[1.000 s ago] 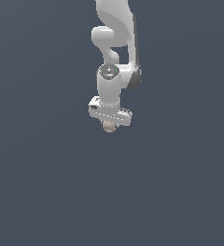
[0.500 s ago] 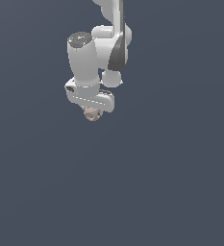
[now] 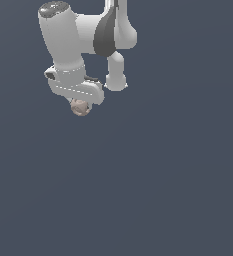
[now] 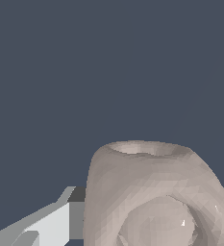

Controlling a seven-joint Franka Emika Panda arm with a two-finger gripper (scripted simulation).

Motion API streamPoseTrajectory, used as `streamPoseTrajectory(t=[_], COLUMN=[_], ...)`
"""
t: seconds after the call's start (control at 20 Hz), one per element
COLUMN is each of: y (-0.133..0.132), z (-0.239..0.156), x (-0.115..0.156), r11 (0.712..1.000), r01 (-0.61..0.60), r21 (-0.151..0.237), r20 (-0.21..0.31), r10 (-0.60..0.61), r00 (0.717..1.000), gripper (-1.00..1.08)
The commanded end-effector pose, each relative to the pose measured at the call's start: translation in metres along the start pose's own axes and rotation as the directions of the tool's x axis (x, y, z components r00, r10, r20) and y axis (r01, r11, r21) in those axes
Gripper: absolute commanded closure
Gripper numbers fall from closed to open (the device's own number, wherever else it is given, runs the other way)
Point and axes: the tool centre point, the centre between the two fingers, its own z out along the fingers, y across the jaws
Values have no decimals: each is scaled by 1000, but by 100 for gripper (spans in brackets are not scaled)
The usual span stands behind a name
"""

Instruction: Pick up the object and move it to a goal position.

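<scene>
Claw (image 3: 81, 104) clamped on the object (image 3: 80, 107), a small tan-pink lump poking out below the white hand, toward the exterior view's upper left. Arm (image 3: 63, 40) bends above it. Wrist view: object (image 4: 152, 192) fills the foreground, one grey finger (image 4: 41, 226) beside it, plain dark backdrop.

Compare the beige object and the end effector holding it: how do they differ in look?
Color: the object is mottled tan-pink; the end effector is plain white.
Size: the object is far smaller than the end effector.
Shape: the object is a rounded lump with a hollow; the end effector is blocky.
Shared: both are aloft against the grey backdrop.
</scene>
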Motion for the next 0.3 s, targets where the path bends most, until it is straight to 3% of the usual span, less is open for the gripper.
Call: streamPoseTrajectory(t=[0.0,0.25], y=[7,12], z=[-9,-15], x=[3,5], r11=[1000,1000], r01=[1,1], r21=[0,-1], r20=[1,1], r10=[-1,-1], r00=[1000,1000], gripper=[108,108])
